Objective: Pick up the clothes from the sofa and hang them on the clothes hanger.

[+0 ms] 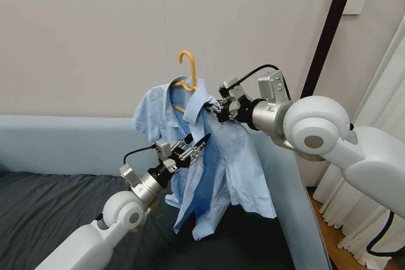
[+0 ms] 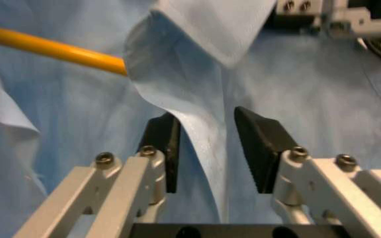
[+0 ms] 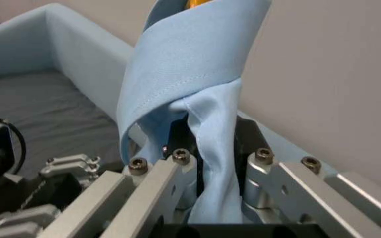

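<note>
- Two grippers are at one light blue shirt (image 1: 218, 162), which I see hanging in the air over the right end of the sofa (image 1: 57, 143), in front of a pale wall.
- A yellow hanger (image 1: 185, 74) sits inside the shirt's collar, with its hook standing up above it.
- My right gripper (image 3: 210, 148) is at the right side of the collar, its jaws closed tight on a bunched fold of the fabric.
- My left gripper (image 2: 207, 129) is lower, at the shirt's front. Its jaws stand apart, and a fabric edge runs down between the pads.
- The shirt's tails droop toward the sofa's dark grey seat.
</note>
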Robot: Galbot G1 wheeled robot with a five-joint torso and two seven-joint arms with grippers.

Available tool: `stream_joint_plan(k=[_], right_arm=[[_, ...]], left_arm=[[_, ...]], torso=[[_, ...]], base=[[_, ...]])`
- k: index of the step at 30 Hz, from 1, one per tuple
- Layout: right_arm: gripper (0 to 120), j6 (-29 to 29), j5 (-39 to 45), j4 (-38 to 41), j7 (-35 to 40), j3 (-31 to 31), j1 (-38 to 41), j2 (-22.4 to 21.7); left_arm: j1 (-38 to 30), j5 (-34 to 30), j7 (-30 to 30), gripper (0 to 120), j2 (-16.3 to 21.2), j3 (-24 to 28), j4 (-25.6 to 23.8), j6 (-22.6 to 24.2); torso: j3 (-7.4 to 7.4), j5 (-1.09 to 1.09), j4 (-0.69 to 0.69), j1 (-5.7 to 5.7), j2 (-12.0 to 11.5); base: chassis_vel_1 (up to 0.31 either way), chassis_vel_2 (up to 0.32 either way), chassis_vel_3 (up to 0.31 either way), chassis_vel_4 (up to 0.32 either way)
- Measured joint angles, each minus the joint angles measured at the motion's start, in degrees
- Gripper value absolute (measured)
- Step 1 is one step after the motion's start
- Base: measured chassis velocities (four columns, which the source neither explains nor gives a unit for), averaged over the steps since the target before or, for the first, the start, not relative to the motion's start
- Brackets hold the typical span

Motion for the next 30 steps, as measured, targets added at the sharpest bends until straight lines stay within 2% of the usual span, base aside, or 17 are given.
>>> stream_joint_plan(k=[1, 3, 9, 21, 25, 30], right_arm=[[7, 0.0, 0.0, 0.0, 0.0, 0.0, 0.0, 0.0], [7, 0.0, -0.2, 0.0, -0.1, 0.2, -0.3, -0.1], [7, 0.0, -0.5, 0.0, -0.4, 0.6, -0.8, -0.5], [7, 0.0, 1.2, 0.9, -1.0, 1.1, -0.2, -1.8], [7, 0.1, 9.0, 1.9, -0.4, 2.5, 1.7, -2.1], [7, 1.8, 14.2, 3.1, 1.7, 2.9, 3.0, -1.9]], left_arm=[[0.0, 0.0, 0.0, 34, 0.0, 0.0, 0.0, 0.0], [0.1, -0.7, 0.2, 20, 0.5, -1.3, -0.1, -0.3], [0.6, -0.9, 1.1, 0, 1.9, -2.8, -0.1, -1.3], [-1.7, -0.4, 1.0, 0, 3.5, -4.8, 0.3, -2.0], [-2.4, 1.4, 1.6, 0, 4.7, -4.8, -0.3, -2.4], [-1.0, 3.4, 1.6, 0, 4.3, -4.0, -0.5, -2.6]], torso=[[0.00, 0.00, 0.00, 0.00, 0.0], [0.00, 0.00, 0.00, 0.00, 0.0], [0.00, 0.00, 0.00, 0.00, 0.0], [0.00, 0.00, 0.00, 0.00, 0.0], [-0.01, 0.00, 0.00, 0.00, 0.0], [0.00, 0.00, 0.00, 0.00, 0.0]], base=[[0.000, 0.000, 0.000, 0.000], [0.000, 0.000, 0.000, 0.000], [0.000, 0.000, 0.000, 0.000], [0.000, 0.000, 0.000, 0.000], [0.000, 0.000, 0.000, 0.000], [0.000, 0.000, 0.000, 0.000]])
